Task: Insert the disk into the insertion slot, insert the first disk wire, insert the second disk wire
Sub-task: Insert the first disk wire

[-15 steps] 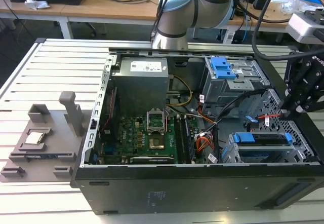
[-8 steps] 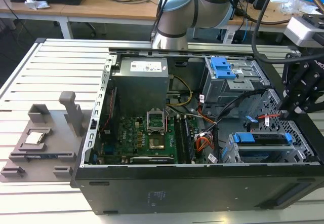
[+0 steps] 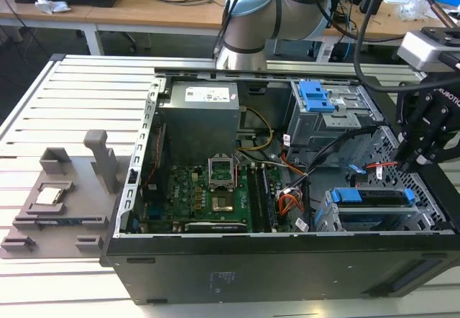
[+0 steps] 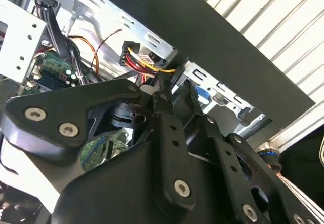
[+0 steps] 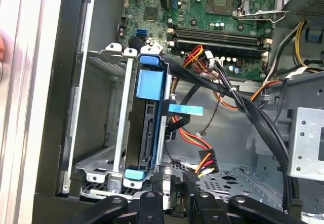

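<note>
Near the disk [image 5: 147,125] in the insertion slot [image 5: 96,165], the jaws crowd a wire plug [image 5: 205,161]; whether gripping, cannot tell.

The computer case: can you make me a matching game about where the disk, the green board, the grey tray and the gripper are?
Things:
1. disk
2. green board
3. grey tray
4. gripper

Places:
A. on the table, outside the case, at the exterior view's left
B. in the insertion slot
C. over the case's end at the exterior view's right
D. flat on the case floor

Pairs: 1-B, 2-D, 3-A, 4-C
</note>
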{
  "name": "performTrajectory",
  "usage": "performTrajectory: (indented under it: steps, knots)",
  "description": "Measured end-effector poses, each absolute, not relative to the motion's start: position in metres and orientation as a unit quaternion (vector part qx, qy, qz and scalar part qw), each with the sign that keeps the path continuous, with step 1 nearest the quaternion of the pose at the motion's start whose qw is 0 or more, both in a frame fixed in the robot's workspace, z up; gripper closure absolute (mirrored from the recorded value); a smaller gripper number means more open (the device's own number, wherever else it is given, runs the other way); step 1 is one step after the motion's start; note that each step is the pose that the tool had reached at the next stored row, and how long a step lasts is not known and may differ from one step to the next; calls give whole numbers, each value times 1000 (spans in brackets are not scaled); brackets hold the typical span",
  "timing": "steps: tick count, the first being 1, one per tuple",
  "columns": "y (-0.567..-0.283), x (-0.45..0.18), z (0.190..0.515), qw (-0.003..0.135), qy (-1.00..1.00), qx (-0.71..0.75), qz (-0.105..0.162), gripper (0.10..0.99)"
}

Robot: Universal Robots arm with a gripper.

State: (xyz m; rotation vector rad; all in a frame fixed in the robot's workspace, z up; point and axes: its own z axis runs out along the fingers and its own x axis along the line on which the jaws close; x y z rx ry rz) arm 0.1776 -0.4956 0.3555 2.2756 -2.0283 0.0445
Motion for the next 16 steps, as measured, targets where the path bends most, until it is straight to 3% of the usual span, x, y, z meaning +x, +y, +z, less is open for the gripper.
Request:
performTrajectory:
  steps: [6, 9, 16]
  knots:
    - [-495, 179, 355, 49, -663, 746, 17, 784]
    - [-495, 179, 355, 49, -663, 746, 17, 918]
    - [-495, 179, 355, 49, -663, 746, 17, 918]
